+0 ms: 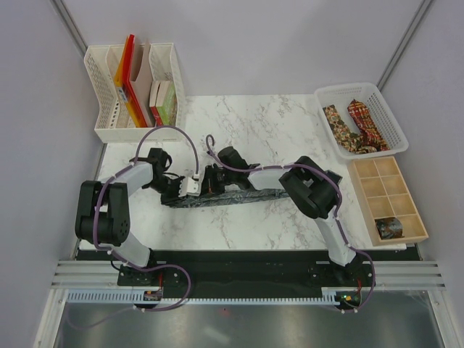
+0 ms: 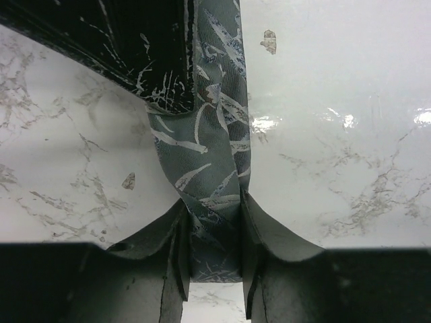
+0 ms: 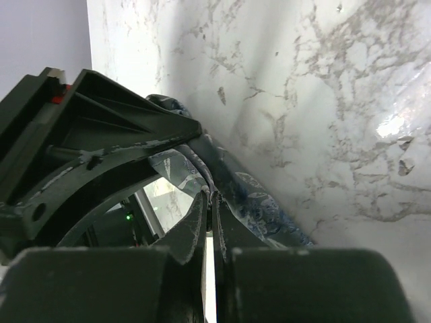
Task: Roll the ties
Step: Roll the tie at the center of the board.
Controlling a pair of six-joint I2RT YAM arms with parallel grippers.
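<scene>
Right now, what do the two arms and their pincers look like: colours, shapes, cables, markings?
The left arm and right arm match: chunky black joints and light grey links, with a mauve cable looping along each. The left pincer and right pincer have dark grey tapered fingers, scuffed with pale scratches. No sleeves or readable markings.

White marble-veined table [image 1: 275,123] between plain pale grey walls [image 1: 239,43], bright glare on its top.
</scene>
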